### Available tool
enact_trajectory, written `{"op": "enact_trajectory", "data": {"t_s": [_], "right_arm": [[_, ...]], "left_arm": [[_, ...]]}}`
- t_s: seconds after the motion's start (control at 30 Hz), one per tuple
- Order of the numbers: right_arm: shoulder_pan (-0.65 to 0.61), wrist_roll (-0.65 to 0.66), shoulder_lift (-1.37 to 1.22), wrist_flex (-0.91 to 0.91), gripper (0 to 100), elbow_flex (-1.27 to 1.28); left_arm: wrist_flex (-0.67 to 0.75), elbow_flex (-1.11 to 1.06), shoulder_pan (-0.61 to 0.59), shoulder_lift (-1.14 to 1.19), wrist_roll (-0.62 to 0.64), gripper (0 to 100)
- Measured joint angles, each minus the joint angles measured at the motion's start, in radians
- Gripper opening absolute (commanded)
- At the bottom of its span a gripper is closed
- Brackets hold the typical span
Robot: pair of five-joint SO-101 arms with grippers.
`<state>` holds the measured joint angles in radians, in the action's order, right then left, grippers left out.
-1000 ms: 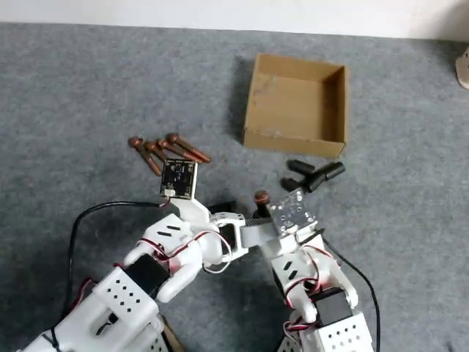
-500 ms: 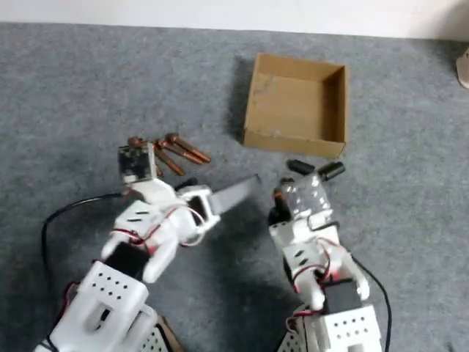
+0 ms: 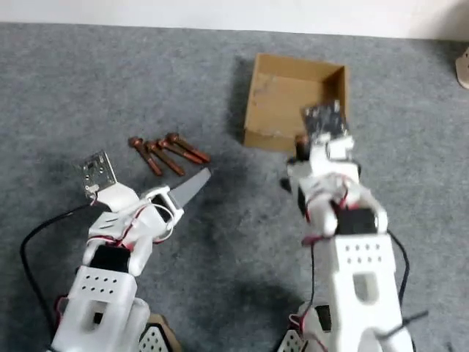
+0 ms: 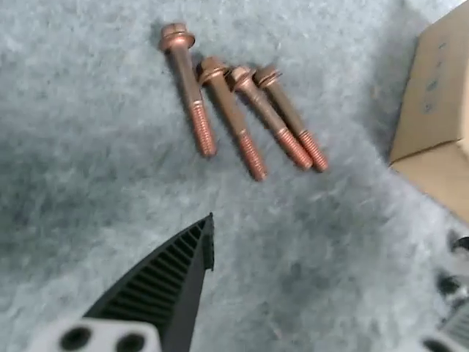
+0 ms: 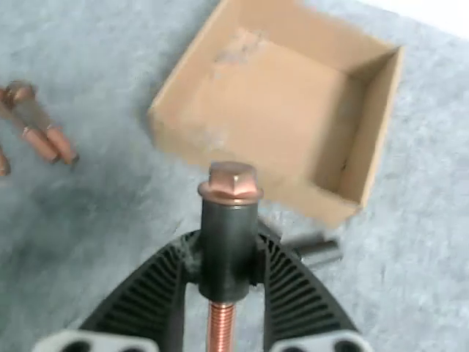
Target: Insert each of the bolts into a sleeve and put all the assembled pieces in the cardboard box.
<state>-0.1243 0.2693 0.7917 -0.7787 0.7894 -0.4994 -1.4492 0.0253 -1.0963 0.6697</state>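
Currently right gripper (image 5: 229, 264) clenched on black sleeve (image 5: 229, 238). Copper bolt (image 5: 231, 183) runs through it, hex head up, threaded end sticking out below. Piece held upright, just beside near wall of cardboard box (image 5: 293, 110), outside it. Spare sleeve (image 5: 316, 249) lies on grey carpet (image 3: 220, 88) by same wall. Left gripper (image 3: 192, 185) released, jaws spread, one finger (image 4: 176, 279) pointing toward four loose bolts (image 4: 242, 117). These lie side by side on carpet, near gripper, well apart from box.
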Motion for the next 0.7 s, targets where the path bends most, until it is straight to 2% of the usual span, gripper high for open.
{"op": "enact_trajectory", "data": {"t_s": [0.23, 0.7], "right_arm": [[0.054, 0.0, -0.384, 0.1, 0.5, -0.252], [0.158, 0.0, -1.102, 0.107, 0.5, -0.884]], "left_arm": [[0.0, -0.023, 0.0, 0.0, 0.0, 50], [0.0, -0.026, 0.0, 0.0, 0.0, 50]]}}
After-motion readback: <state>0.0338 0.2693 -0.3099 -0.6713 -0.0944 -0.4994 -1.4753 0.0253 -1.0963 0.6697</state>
